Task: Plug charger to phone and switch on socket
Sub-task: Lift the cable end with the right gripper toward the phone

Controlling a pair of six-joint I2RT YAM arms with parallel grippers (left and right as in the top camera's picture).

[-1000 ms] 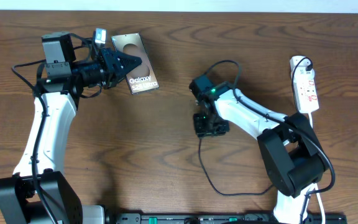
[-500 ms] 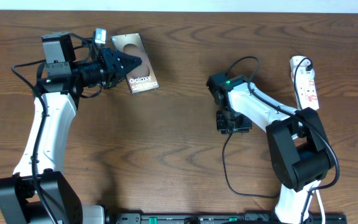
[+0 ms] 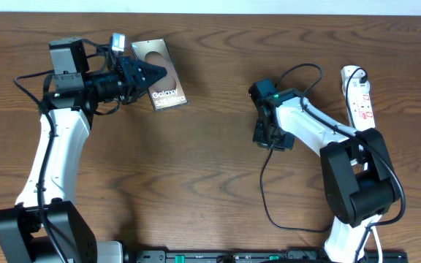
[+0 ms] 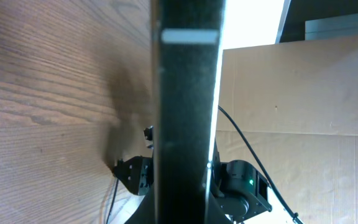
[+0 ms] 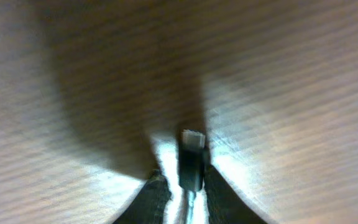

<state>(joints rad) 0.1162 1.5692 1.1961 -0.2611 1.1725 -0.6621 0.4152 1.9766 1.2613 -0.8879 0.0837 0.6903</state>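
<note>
While our left gripper (image 3: 152,75) clamps the Galaxy phone (image 3: 168,95) steady at upper left, our right gripper (image 3: 267,136), right of centre, is closing around the charger plug (image 5: 192,154) on the table, not yet gripping it; the power strip (image 3: 359,98) lies at upper right

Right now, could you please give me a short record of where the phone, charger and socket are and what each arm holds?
phone: upper left in the overhead view, held by the left jaws
charger: plug between the closing right jaws, not yet clamped, right of centre
socket: far right, no jaws on it
plugged in: not yet
switch: too small to tell
</note>
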